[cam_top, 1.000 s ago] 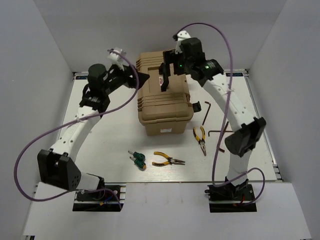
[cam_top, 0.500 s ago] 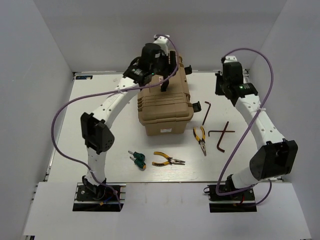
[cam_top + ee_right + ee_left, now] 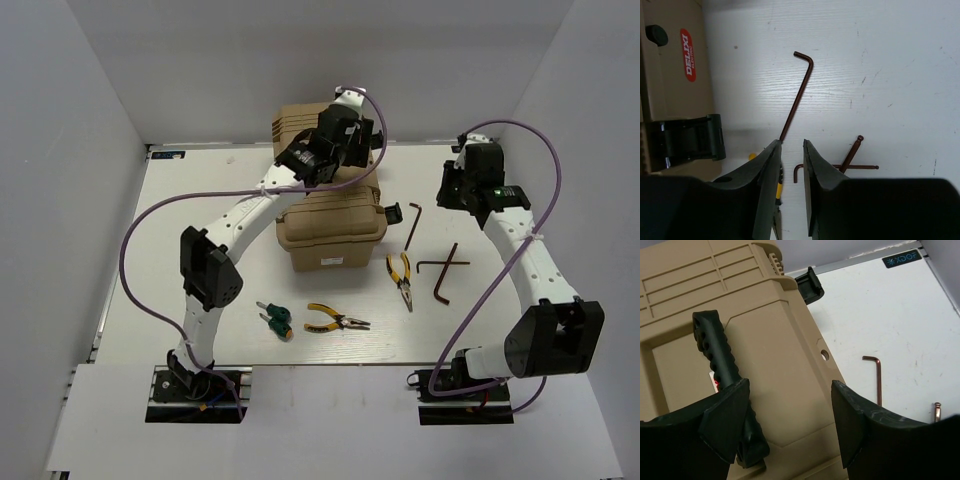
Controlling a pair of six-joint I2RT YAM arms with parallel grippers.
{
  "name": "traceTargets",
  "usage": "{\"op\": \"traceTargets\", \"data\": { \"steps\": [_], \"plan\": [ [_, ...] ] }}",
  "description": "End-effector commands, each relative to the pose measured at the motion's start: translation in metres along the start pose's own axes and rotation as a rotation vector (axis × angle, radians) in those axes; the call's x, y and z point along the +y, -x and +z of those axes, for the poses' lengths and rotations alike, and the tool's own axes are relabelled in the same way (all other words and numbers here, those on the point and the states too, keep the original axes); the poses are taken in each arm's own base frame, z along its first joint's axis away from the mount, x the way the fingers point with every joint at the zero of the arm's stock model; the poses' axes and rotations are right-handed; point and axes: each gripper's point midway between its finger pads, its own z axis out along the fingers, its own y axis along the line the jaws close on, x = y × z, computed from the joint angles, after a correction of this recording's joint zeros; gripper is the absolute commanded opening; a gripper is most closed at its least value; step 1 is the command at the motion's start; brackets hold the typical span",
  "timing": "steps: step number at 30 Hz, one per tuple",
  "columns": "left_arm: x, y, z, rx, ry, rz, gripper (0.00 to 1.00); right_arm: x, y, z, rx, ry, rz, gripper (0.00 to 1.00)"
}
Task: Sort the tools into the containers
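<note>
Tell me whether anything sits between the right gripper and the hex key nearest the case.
Nothing visible does. The right gripper hangs above the long end of that hex key, only air between them.

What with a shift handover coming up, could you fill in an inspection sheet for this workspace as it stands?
Surface: white table, faintly scuffed, tools lying loose on it.
Job's things: tan case at centre; pliers off its front right corner; second pliers and green screwdrivers nearer the arms; single hex key right of the case; crossed hex keys further right.
Clutter: nothing seen.
Hands: left hand open over the case, beside its black handle; right hand slightly open, empty, above the table by the single hex key.
Cables: purple cable loops from each arm.
Surroundings: plain grey walls on three sides.
</note>
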Motion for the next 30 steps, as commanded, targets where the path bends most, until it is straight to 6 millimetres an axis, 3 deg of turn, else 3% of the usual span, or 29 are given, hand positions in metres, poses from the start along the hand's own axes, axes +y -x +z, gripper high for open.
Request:
{"op": "traceTargets", "data": {
  "steps": [1,5,6,7,8,12,19,26,30],
  "plan": [
    [0.018,0.018,-0.027,-0.029,0.082,0.042,0.77,0.003,0.007,-0.001,-0.031,0.039,0.028,0.31],
    [0.007,0.040,-0.043,-0.083,0.067,0.039,0.77,0.003,0.001,0.001,-0.014,0.046,0.033,0.31],
    [0.014,0.037,-0.043,-0.084,0.103,0.049,0.77,0.003,0.002,0.000,-0.018,0.050,0.035,0.31],
    [0.012,0.048,-0.053,-0.128,0.105,0.045,0.77,0.002,-0.001,0.002,-0.011,0.049,0.031,0.31],
    [0.017,0.039,-0.051,-0.114,0.125,0.052,0.77,0.001,-0.001,0.002,-0.008,0.047,0.038,0.31],
    [0.031,0.033,-0.053,-0.122,0.194,0.060,0.77,0.000,-0.005,0.003,0.001,0.046,0.038,0.32],
    [0.039,-0.001,-0.029,-0.048,0.264,0.112,0.77,0.002,-0.007,0.002,0.010,0.077,0.052,0.34],
    [0.037,-0.005,-0.011,-0.044,0.295,0.118,0.77,0.000,-0.009,0.000,0.009,0.081,0.062,0.34],
    [0.042,-0.010,-0.001,-0.029,0.316,0.124,0.71,-0.001,-0.008,-0.001,0.008,0.087,0.073,0.34]
  ]
}}
